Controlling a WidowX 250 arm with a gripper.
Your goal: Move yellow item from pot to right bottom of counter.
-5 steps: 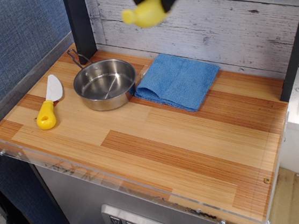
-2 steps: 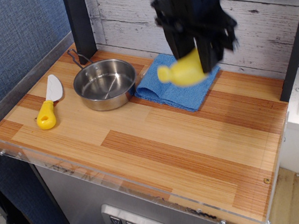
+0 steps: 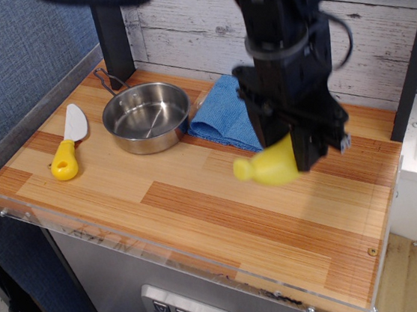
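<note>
My gripper (image 3: 293, 157) is shut on the yellow toy banana (image 3: 266, 168), whose knobbed end sticks out to the left. It holds the banana above the right half of the wooden counter (image 3: 199, 210), in front of the blue cloth. The steel pot (image 3: 146, 117) stands at the back left with nothing in it, its wire handle pointing to the back left. The arm hides part of the cloth and the counter behind it.
A blue folded cloth (image 3: 222, 113) lies right of the pot. A knife with a yellow handle and white blade (image 3: 68, 144) lies at the left edge. A dark post (image 3: 110, 32) stands behind the pot. A clear acrylic lip (image 3: 176, 269) runs along the front.
The gripper has carried the banana from high above the blue cloth down, forward and to the right, to above the counter's right half.
</note>
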